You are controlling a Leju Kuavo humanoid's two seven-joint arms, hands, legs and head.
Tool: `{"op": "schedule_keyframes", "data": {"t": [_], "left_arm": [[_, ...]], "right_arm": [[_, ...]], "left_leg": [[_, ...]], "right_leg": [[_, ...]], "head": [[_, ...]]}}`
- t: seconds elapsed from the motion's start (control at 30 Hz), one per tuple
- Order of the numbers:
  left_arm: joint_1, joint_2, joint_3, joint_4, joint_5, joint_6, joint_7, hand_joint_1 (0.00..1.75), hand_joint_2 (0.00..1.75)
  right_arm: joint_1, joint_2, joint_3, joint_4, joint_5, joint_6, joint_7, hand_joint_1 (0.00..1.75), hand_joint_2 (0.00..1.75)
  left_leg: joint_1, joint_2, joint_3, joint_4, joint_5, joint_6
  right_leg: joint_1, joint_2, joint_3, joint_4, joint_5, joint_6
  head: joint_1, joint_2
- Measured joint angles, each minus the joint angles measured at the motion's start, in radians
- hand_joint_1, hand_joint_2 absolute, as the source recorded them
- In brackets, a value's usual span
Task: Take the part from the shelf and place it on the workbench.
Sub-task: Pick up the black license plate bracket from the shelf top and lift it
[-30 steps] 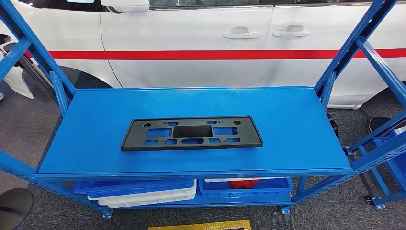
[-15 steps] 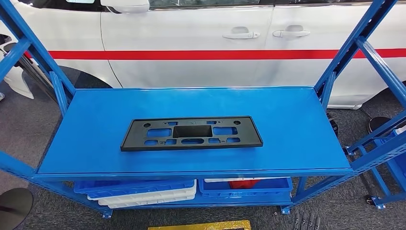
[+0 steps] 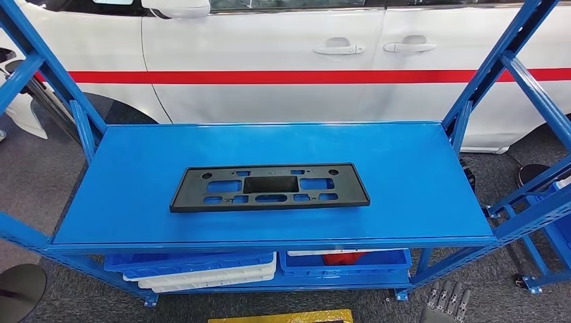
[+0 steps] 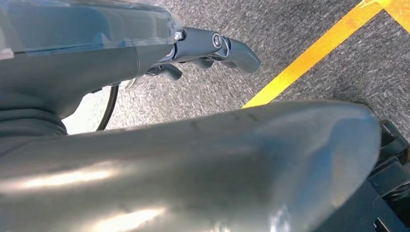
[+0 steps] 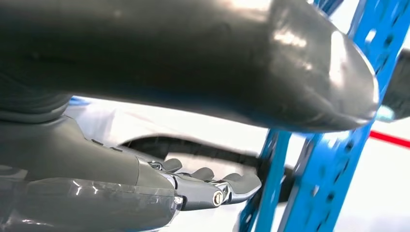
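A white car (image 3: 269,60) with a red stripe stands far behind the blue shelf (image 3: 404,168). The black part (image 3: 269,188) lies flat on the top board, near its middle. The right hand (image 3: 447,304) is low at the near right, fingers apart, holding nothing. The left hand (image 4: 212,48) hangs above the grey floor, empty, fingers slightly bent.

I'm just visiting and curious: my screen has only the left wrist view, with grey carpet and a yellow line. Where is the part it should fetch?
Observer: In the head view, the black part lies flat on the blue shelf, about mid-shelf.
Operator: Is a robot hand holding it?
Observer: No. The right robot hand is low in front of the shelf, apart from the part and holding nothing.
Operator: What's behind the shelf?
Observer: A white car with a red stripe.
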Motion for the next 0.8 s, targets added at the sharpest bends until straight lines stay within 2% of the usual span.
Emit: {"op": "schedule_keyframes", "data": {"t": [0.23, 0.47, 0.8], "left_arm": [[-0.001, 0.001, 0.0, 0.0, 0.003, -0.002, 0.001, 0.0, 0.0], [0.0, 0.002, 0.0, 0.0, 0.006, 0.003, 0.0, 0.0, 0.0], [0.0, 0.004, 0.0, 0.001, 0.005, 0.003, 0.0, 0.0, 0.0]], "right_arm": [[-0.018, 0.005, 0.069, -0.068, -0.076, 0.061, 0.0, 0.0, 0.0], [-0.017, 0.024, 0.205, -0.186, -0.186, 0.061, 0.006, 0.0, 0.0], [-0.001, 0.037, 0.297, -0.269, -0.24, 0.07, 0.005, 0.0, 0.0]], "left_leg": [[0.0, 0.0, 0.0, 0.0, 0.0, 0.0], [0.0, 0.0, 0.0, 0.0, 0.0, 0.0], [0.0, 0.0, 0.0, 0.0, 0.0, 0.0]], "right_leg": [[0.0, 0.0, 0.0, 0.0, 0.0, 0.0], [0.0, 0.0, 0.0, 0.0, 0.0, 0.0], [0.0, 0.0, 0.0, 0.0, 0.0, 0.0]], "head": [[0.0, 0.0], [0.0, 0.0], [0.0, 0.0]]}}
